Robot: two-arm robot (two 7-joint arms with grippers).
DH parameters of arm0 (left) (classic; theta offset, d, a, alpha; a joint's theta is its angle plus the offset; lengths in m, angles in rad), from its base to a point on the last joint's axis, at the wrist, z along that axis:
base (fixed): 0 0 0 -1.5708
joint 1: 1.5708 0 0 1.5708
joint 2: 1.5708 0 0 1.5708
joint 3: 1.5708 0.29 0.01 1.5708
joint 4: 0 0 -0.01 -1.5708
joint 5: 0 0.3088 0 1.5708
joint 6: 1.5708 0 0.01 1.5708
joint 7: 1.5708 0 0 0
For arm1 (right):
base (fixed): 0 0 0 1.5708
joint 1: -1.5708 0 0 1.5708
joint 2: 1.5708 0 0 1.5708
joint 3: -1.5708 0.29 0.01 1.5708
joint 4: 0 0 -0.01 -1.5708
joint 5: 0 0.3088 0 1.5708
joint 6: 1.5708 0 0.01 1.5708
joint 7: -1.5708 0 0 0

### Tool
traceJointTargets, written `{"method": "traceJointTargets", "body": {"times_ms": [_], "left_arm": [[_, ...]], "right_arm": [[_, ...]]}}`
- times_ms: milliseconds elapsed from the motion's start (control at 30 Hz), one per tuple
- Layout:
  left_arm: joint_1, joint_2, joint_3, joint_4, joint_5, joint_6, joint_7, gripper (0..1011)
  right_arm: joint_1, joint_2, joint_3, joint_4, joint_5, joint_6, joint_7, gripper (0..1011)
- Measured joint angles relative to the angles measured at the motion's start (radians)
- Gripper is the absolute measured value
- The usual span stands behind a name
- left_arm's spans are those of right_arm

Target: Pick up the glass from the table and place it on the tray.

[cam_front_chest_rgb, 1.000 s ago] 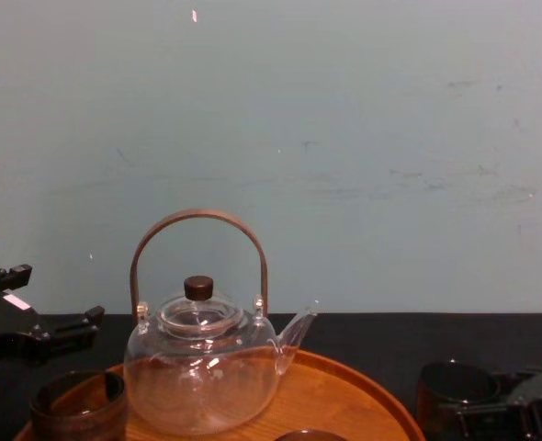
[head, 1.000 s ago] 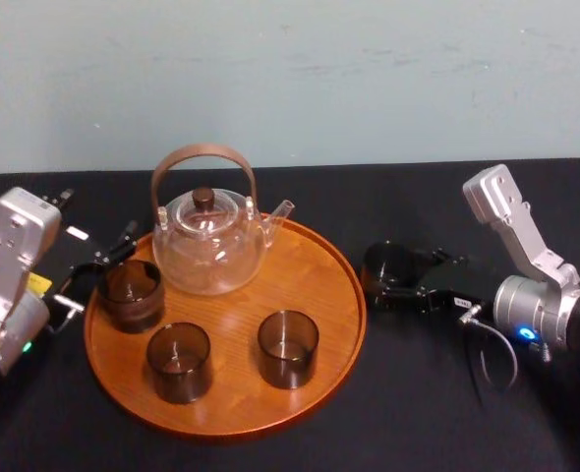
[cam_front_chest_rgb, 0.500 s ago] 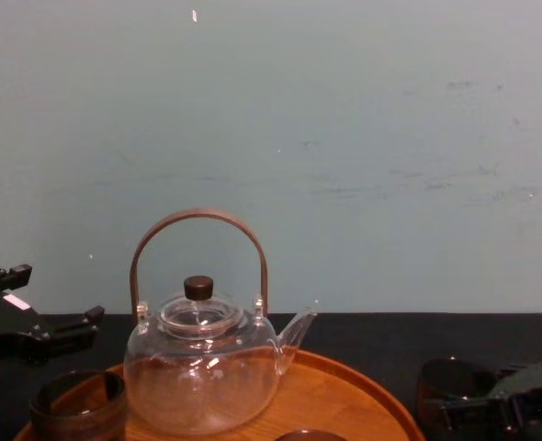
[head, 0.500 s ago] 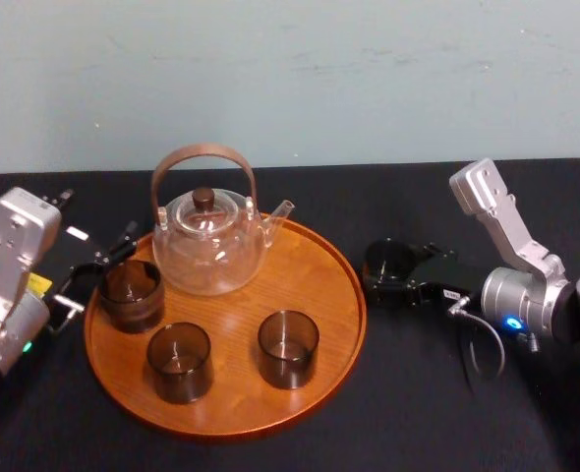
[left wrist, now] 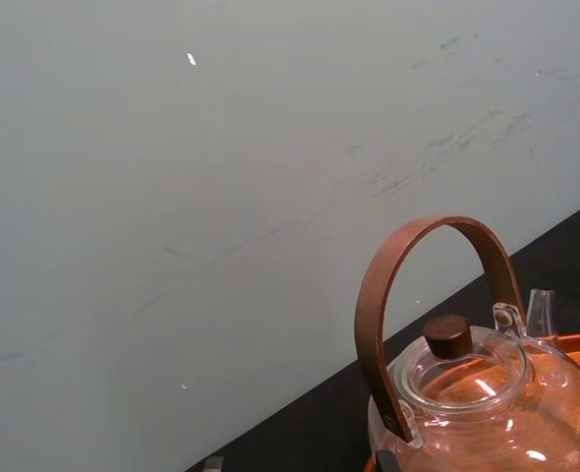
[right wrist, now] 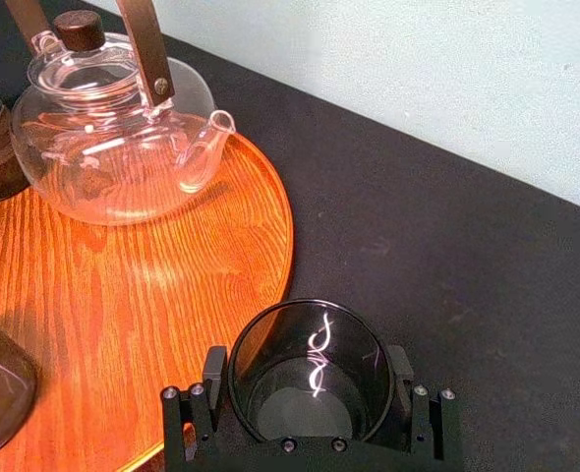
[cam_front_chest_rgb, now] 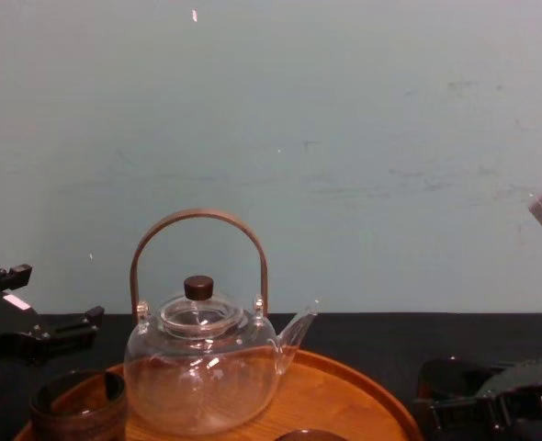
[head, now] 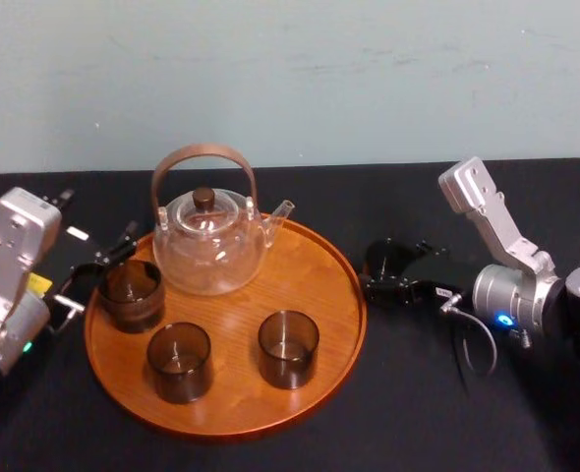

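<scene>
The round, grained wooden tray [head: 329,285] with a low rim lies on the black-cloth table [head: 418,413]. On it stand one clear glass teapot [head: 209,251] with an arched wooden handle at 12 o'clock, and three dark cylindrical tumblers [head: 179,361] at 9, 7 and 4. The fourth, the glass [right wrist: 315,344], is just off the rim at 3 o'clock, with the right gripper [right wrist: 307,362] open around its sides. The left gripper [head: 98,277] is at 9 o'clock, fingers spread wide.
</scene>
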Motion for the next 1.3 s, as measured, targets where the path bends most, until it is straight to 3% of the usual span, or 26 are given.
{"method": "traceJointTargets", "body": {"times_ms": [267, 467, 1033, 1300], "left_arm": [[0.0, 0.0, 0.0, 0.0, 0.0, 0.0, 0.0, 1001], [0.0, 0.0, 0.0, 0.0, 0.0, 0.0, 0.0, 1001], [0.0, 0.0, 0.0, 0.0, 0.0, 0.0, 0.0, 1001], [0.0, 0.0, 0.0, 0.0, 0.0, 0.0, 0.0, 1001]], "right_arm": [[0.0, 0.001, 0.001, 0.0, 0.002, 0.0, 0.0, 1002], [0.0, 0.001, 0.002, 0.0, 0.003, 0.0, 0.0, 905], [-0.002, 0.002, 0.003, -0.002, 0.006, -0.001, 0.001, 904], [-0.024, 0.027, 0.028, -0.06, 0.036, -0.018, 0.026, 905]]}}
